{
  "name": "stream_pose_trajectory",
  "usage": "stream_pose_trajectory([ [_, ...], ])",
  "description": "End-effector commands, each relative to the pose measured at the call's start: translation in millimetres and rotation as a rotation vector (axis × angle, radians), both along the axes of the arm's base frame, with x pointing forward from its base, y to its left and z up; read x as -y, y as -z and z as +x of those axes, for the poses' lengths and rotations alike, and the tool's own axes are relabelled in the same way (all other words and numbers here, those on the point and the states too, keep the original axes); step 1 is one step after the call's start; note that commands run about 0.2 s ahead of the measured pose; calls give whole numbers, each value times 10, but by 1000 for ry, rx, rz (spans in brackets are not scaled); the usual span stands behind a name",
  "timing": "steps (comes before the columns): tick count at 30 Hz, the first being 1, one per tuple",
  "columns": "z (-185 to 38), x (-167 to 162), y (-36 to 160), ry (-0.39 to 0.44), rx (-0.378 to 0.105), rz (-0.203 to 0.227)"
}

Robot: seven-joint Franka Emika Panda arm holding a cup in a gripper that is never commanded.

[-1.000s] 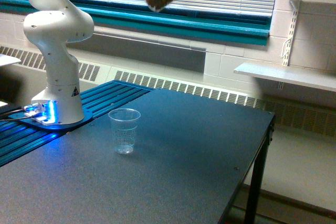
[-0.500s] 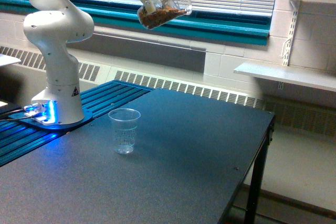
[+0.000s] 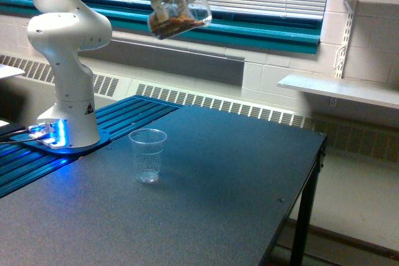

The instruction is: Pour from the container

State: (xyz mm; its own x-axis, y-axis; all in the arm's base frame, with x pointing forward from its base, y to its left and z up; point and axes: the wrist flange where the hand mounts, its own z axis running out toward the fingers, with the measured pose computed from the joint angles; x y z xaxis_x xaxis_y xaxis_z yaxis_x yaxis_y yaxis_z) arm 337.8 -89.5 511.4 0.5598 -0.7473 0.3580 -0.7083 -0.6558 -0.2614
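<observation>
**Tilted cup held high above table**

One ribbed cup (image 3: 148,154) stands alone on the dark table (image 3: 237,185), the arm's base (image 3: 67,126) at its 9 o'clock. High at 12 o'clock, the gripper (image 3: 167,5) grasps the container (image 3: 181,15), tilted, brown contents inside. Its fingers are partly hidden.

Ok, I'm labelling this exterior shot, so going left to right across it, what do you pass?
Robot base → small clear cup on the table → held container with brown contents, up in the gripper → white wall shelf. The cup and container overlap a little in left-right position.
</observation>
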Motion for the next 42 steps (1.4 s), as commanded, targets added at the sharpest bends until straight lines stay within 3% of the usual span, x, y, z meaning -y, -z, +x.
stream_pose_trajectory([
  [1,-139,130,114,40,-33,5],
  [15,-320,154,467,61,-109,48],
  [42,-641,51,960,74,-224,129],
])
